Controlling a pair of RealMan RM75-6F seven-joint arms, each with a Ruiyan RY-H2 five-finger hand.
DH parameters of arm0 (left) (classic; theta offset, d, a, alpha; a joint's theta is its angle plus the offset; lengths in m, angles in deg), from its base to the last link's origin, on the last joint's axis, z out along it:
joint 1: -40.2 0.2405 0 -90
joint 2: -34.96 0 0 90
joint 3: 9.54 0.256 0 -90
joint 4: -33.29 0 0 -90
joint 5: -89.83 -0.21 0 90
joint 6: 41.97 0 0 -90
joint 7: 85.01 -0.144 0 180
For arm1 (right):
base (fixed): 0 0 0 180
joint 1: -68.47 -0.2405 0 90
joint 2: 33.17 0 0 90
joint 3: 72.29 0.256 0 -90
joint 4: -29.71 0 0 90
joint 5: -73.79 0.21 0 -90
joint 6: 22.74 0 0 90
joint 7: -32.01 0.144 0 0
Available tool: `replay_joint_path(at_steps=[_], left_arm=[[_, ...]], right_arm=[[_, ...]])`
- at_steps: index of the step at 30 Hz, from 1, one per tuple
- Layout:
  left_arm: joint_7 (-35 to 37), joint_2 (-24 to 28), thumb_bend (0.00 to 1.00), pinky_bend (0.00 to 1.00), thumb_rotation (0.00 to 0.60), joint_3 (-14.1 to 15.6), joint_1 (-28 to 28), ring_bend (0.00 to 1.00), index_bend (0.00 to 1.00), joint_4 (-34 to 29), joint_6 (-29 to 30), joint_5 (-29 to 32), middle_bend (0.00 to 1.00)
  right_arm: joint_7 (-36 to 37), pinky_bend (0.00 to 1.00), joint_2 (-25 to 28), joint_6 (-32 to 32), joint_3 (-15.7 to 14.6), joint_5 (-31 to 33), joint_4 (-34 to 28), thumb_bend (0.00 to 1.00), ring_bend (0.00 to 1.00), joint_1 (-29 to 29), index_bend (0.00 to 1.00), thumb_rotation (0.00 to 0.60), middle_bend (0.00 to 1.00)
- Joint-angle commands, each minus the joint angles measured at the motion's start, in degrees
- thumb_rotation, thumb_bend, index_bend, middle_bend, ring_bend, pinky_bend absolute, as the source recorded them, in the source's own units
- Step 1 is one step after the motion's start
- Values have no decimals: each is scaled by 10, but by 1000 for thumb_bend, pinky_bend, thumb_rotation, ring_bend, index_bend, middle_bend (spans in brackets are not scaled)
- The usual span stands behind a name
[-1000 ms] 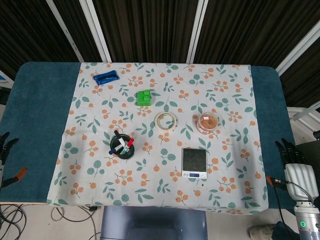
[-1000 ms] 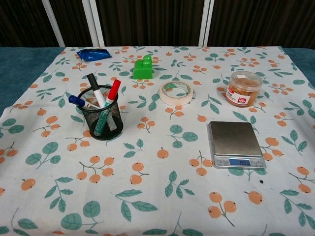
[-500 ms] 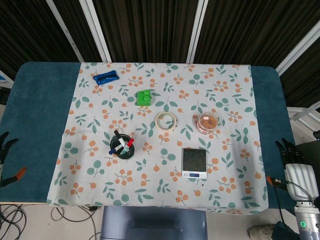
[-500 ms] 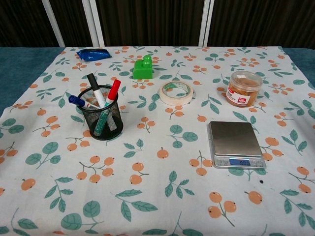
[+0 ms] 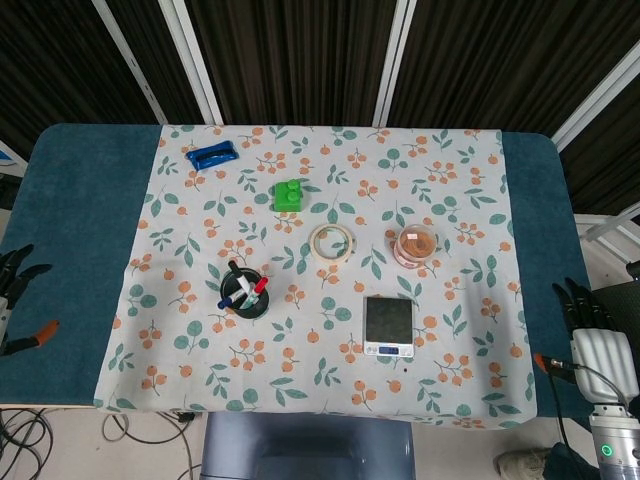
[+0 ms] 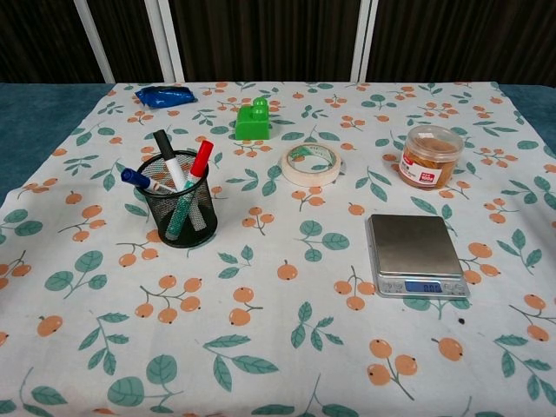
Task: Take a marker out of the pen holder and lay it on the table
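Observation:
A black mesh pen holder (image 6: 181, 217) stands upright on the left half of the flowered cloth, also seen in the head view as the pen holder (image 5: 245, 297). Several markers lean in it: a black-capped marker (image 6: 164, 146), a red-capped marker (image 6: 201, 158), a blue-capped marker (image 6: 134, 177) and a green one lower down. My left hand (image 5: 12, 275) shows only at the far left edge of the head view, over the table's blue left end, fingers apart and holding nothing. At the table's right edge is my right hand (image 5: 591, 332), fingers spread and empty. Neither hand appears in the chest view.
On the cloth lie a tape roll (image 6: 311, 163), a green toy block (image 6: 254, 120), a blue packet (image 6: 165, 95), a round snack tub (image 6: 429, 156) and a small digital scale (image 6: 414, 254). Bare blue table (image 5: 75, 250) flanks the cloth on both sides.
My left hand has shifted a little upward along the left edge of the head view. The right hand and everything on the table stay still.

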Motion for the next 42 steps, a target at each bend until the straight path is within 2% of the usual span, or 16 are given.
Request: replay_joint_path(at_steps=[1,8,12,16,24,27,35,42], left_arm=[[71,46,190,0,600,-13,-74,0,201,-26,-102,-6,17],[136,52,195,0,600,-28,-180,0,204,-33,-271,27,17],[159,34,236,0,600,-33,-221,0,205,-26,-333,44,17],[146,15,255,0,600,-40,-262,0,223,-16,-391,72,17],[111,-32,259,0,600,-65,-312,0,285,-22,-435,146,24],[89,-54,295,0,600,-73,-326,0,296,-17,-438,181,27],[4,-102,309,0,600,-72,-360,0,329,-6,-440,254,37],[-26,-141,309,0,600,-78,-380,0,340,11,-436,317,44]], right_arm=[[0,173,0,0,0,1,0,153,64,0,71,600,0],[-1,173,-1,0,1,3,0,153,64,1,70,600,0],[0,173,-1,-1,1,5,-1,153,64,1,70,600,0],[0,173,0,-3,1,6,-2,152,64,1,70,600,0],[0,173,0,-4,2,7,-3,152,64,1,71,600,0],[1,173,1,-4,2,8,-3,153,64,1,71,600,0],[2,173,1,-6,2,10,-4,153,64,1,71,600,0],[3,173,2,-6,2,11,-5,153,63,1,71,600,0]])
